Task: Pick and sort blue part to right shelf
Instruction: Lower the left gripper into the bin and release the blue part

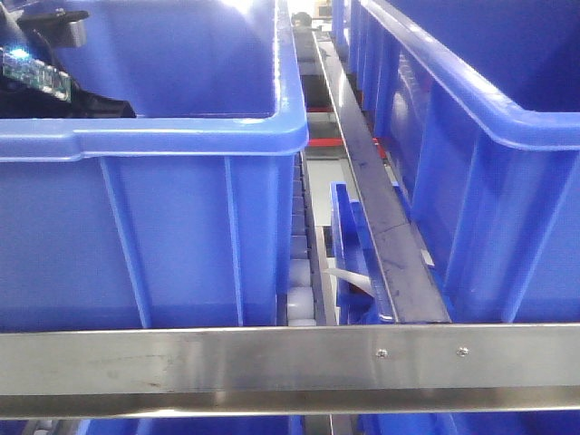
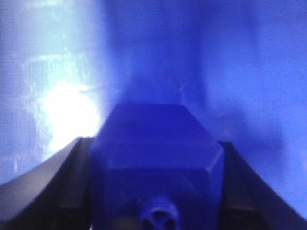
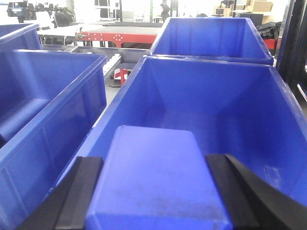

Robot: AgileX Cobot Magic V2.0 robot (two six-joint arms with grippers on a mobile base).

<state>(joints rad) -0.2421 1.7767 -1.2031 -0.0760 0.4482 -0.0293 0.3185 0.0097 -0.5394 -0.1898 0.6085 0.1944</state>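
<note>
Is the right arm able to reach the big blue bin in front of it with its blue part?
Probably yes: the right gripper, shut on the blue part, faces the blue bin and its open top, and nothing shows across its rim.

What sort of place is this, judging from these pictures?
Probably a factory or warehouse sorting area: large blue plastic bins sit on a stainless-steel rack with white roller tracks, and a red workbench stands behind.
</note>
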